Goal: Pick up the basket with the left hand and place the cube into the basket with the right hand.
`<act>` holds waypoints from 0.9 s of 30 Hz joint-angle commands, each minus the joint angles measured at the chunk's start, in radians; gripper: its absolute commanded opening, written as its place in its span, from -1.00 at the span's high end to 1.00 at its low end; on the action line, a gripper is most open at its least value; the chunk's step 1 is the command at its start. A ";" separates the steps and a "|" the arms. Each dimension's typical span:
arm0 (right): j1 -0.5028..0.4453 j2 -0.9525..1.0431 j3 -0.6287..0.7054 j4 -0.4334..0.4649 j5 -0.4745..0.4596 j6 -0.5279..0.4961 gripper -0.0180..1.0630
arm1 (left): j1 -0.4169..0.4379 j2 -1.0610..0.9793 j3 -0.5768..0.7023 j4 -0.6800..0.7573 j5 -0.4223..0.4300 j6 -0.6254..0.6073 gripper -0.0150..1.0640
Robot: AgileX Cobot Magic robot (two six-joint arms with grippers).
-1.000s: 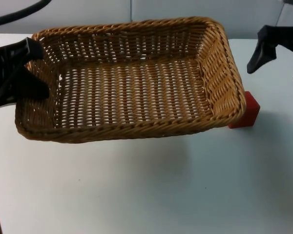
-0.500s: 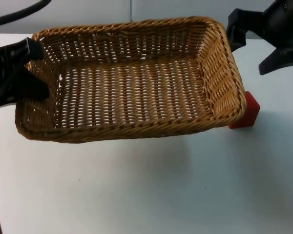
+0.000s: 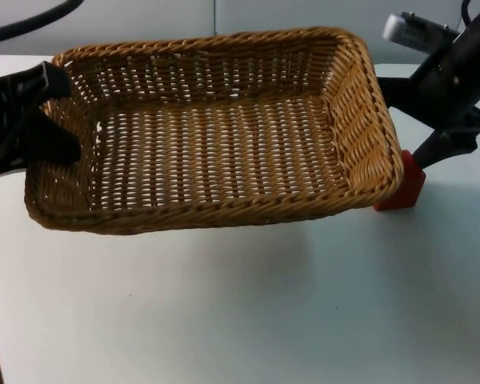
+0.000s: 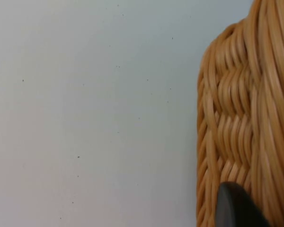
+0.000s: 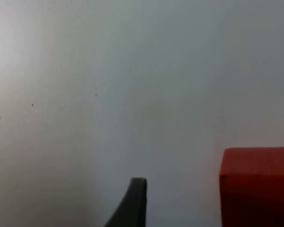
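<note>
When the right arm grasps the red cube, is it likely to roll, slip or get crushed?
The red cube sits flat on the white table, so it probably will not roll. Its flat sides should give the right end effector parallel faces to grip. It looks solid, likely not crushed, though its material is unclear.

The basket (image 3: 216, 152) is a rectangular tray of woven light-brown wicker, shallow, with a braided rim and an open-weave floor. It is held up above the surface and a little tilted, and it has nothing inside. The cube (image 3: 406, 186) is red and sits on the surface just beside the basket's right end, partly hidden under the rim.
</note>
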State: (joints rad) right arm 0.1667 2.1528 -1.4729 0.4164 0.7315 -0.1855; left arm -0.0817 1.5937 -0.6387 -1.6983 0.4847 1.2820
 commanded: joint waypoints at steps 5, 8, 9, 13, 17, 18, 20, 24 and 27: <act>0.005 0.002 -0.008 -0.001 -0.005 0.003 -0.60 | -0.002 -0.014 0.000 -0.017 0.038 -0.008 0.98; 0.005 0.002 -0.008 -0.003 -0.012 0.003 -0.60 | -0.002 -0.014 0.000 -0.017 0.038 -0.008 0.98; 0.005 0.002 -0.008 -0.003 -0.012 0.003 -0.60 | -0.002 -0.014 0.000 -0.017 0.038 -0.008 0.98; 0.005 0.002 -0.008 -0.018 -0.011 0.003 -0.60 | -0.002 -0.014 0.000 -0.017 0.038 -0.008 0.98; 0.005 0.002 -0.008 -0.022 -0.011 0.003 -0.60 | -0.002 -0.014 0.000 -0.017 0.038 -0.008 0.98; 0.005 0.002 -0.008 -0.022 -0.011 0.003 -0.60 | -0.002 -0.014 0.000 -0.017 0.038 -0.008 0.98; 0.005 0.002 -0.008 -0.022 -0.011 0.003 -0.60 | -0.002 -0.014 0.000 -0.017 0.038 -0.008 0.98; 0.005 0.002 -0.008 -0.026 -0.011 0.003 -0.60 | -0.002 -0.014 0.000 -0.017 0.038 -0.008 0.98; 0.005 0.002 -0.008 -0.026 -0.014 0.003 -0.60 | -0.002 -0.014 0.000 -0.017 0.038 -0.008 0.98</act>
State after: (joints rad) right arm 0.1667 2.1567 -1.4729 0.3964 0.7228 -0.1836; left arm -0.0817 1.5937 -0.6387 -1.6983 0.4847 1.2820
